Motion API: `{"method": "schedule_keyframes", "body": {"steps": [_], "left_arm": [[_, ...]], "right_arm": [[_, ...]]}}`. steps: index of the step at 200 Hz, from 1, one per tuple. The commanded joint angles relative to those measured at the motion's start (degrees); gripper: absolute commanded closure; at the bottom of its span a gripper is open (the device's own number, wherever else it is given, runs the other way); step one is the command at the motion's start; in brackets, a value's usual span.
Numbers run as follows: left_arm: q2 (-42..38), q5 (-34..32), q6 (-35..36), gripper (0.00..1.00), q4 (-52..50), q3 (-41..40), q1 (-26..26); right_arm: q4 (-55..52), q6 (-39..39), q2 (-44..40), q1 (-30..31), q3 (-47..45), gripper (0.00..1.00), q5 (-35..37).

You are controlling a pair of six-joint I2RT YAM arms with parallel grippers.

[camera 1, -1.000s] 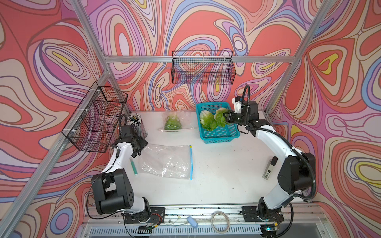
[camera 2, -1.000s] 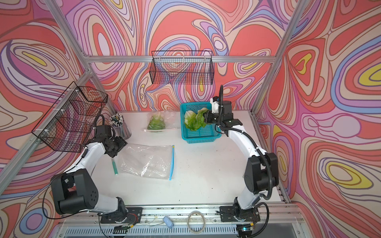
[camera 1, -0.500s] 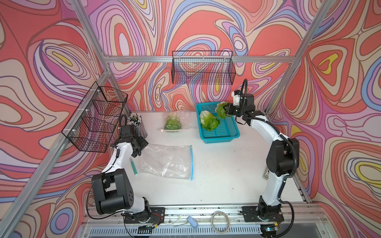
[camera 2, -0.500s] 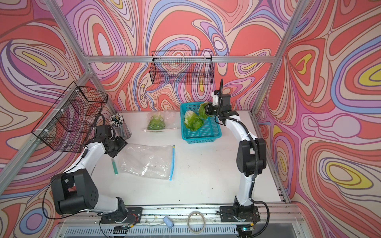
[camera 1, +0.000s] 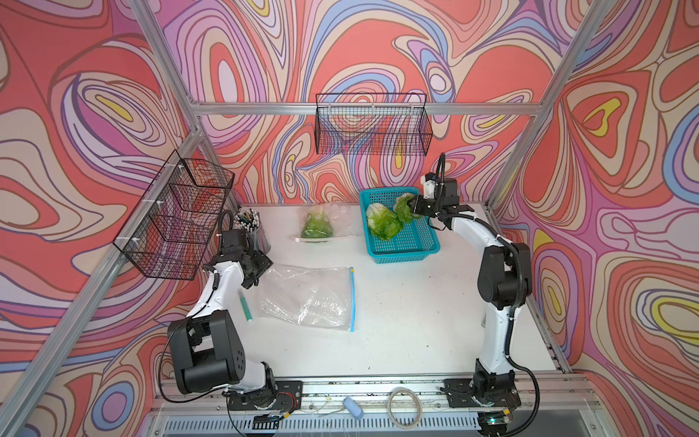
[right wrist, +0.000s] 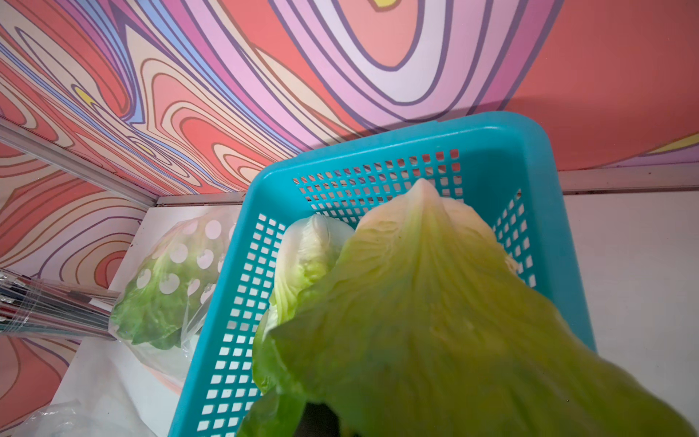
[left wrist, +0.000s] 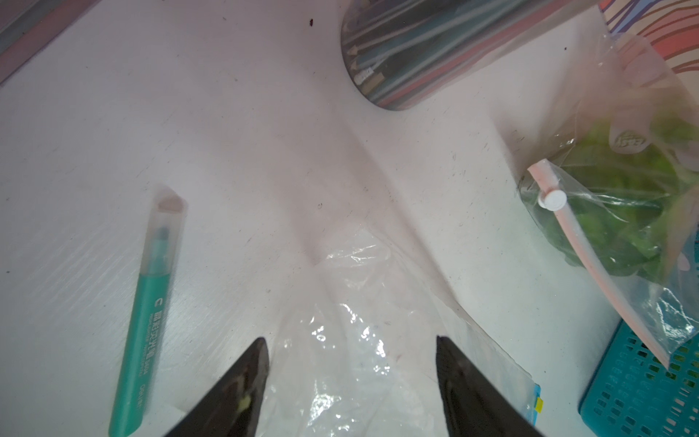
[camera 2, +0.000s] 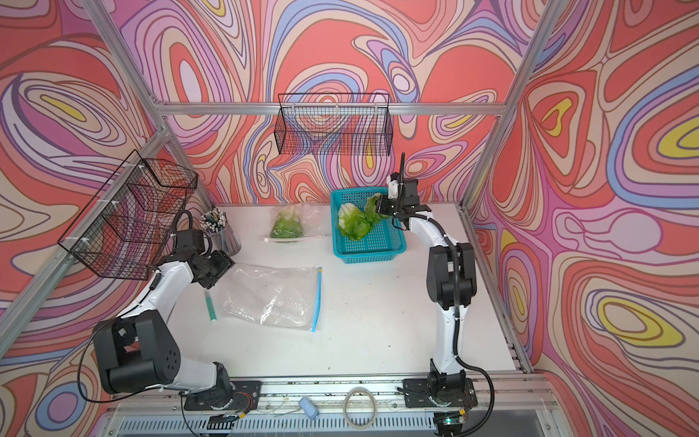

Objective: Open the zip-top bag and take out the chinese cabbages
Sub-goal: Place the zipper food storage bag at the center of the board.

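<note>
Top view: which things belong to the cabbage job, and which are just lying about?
Job:
right gripper, shut on held cabbage
basket cabbage
basket
bagged cabbage
empty bag
left gripper, open above it

Lying about:
marker
pen cup
wire baskets

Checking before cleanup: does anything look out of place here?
A green marker lies loose on the table beside the empty zip-top bag, while the other pens stand in a cup. Nothing looks spilled or damaged.
</note>
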Motion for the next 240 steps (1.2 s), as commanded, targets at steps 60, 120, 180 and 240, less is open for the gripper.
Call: {"method": "schedule_keyframes", "body": {"steps": [60, 120, 180, 240], "left_arm": [[0.6, 0.5, 0.7, 0.29, -0.4, 1.7, 0.3], [0.7, 0.8, 0.6, 0.29, -0.4, 1.7, 0.3], [0.5, 0.8, 0.5, 0.29, -0.3, 1.7, 0.3], [0.3, 1.1, 0.6, 0.29, -0.2, 1.7, 0.3]], "right_arm": [[-0.8, 0.2, 4.1, -0.4, -0.2, 1.0, 2.2], [-4.5, 1.3, 4.1, -0.4, -1.9, 0.81, 5.2], [-9.1, 0.8, -0.5, -0.3, -3.1, 0.43, 8.5], [-20.5, -2.3, -5.0, 2.3, -1.4, 0.23, 18.1]]}}
